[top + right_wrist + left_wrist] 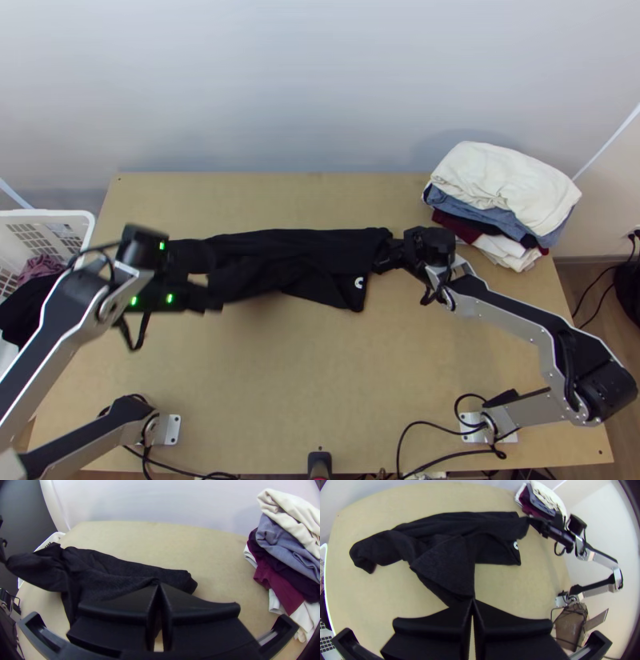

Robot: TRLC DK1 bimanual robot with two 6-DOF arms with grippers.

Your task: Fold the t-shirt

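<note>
Light wooden surface carries, in the top view, the black t-shirt, loosely bunched and stretched between the left gripper and the right gripper; one pile of clothes stands at the far right. In the left wrist view, the fingers pinch one part of the t-shirt. In the right wrist view, the fingers pinch another part.

Black t-shirt (one white mark), bunched, partly lifted, over wooden table

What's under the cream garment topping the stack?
Below the cream garment, a blue-grey garment, dark cloth, maroon cloth and white cloth show at the edges; their inner layers are covered.
</note>
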